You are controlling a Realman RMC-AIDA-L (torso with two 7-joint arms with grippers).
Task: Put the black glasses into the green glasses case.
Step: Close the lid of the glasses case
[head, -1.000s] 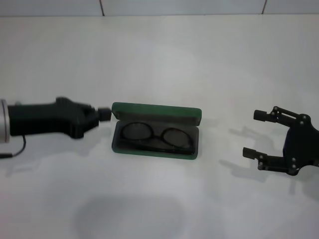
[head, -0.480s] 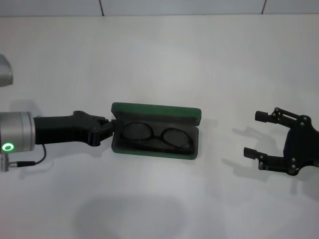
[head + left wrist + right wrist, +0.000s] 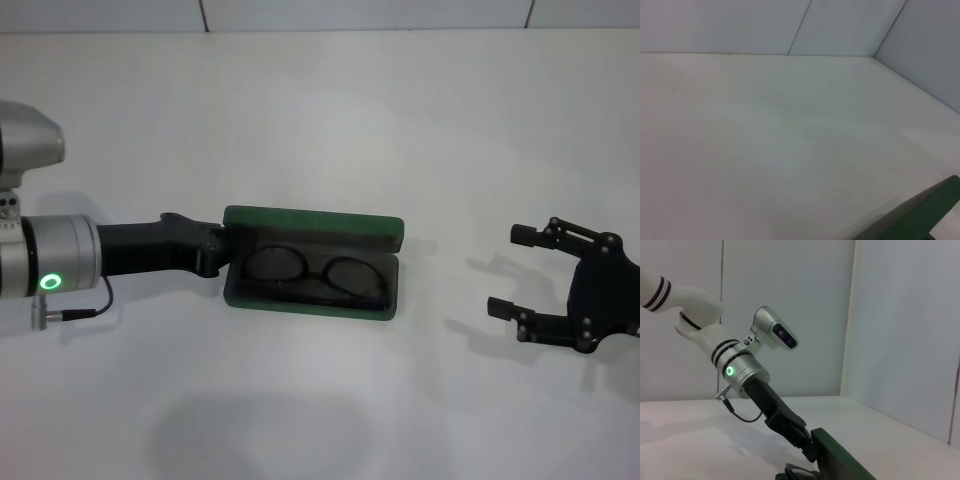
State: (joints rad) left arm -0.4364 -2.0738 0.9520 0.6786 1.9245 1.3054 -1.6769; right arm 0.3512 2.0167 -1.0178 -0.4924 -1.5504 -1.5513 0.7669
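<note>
White tabletop (image 3: 320,110) runs under everything, with a pale wall behind it. Farthest left, my left gripper (image 3: 222,243) lies low along the table, its tip right at the left end of the green glasses case (image 3: 312,268), where lid meets tray; its fingers are nearly closed. That case stands open, long axis running across my front, lid raised along the far side. Folded inside the tray lie the black glasses (image 3: 315,273), so I judge only closing remains. Well off to the right, my right gripper (image 3: 518,270) rests spread wide, holding nothing.
</note>
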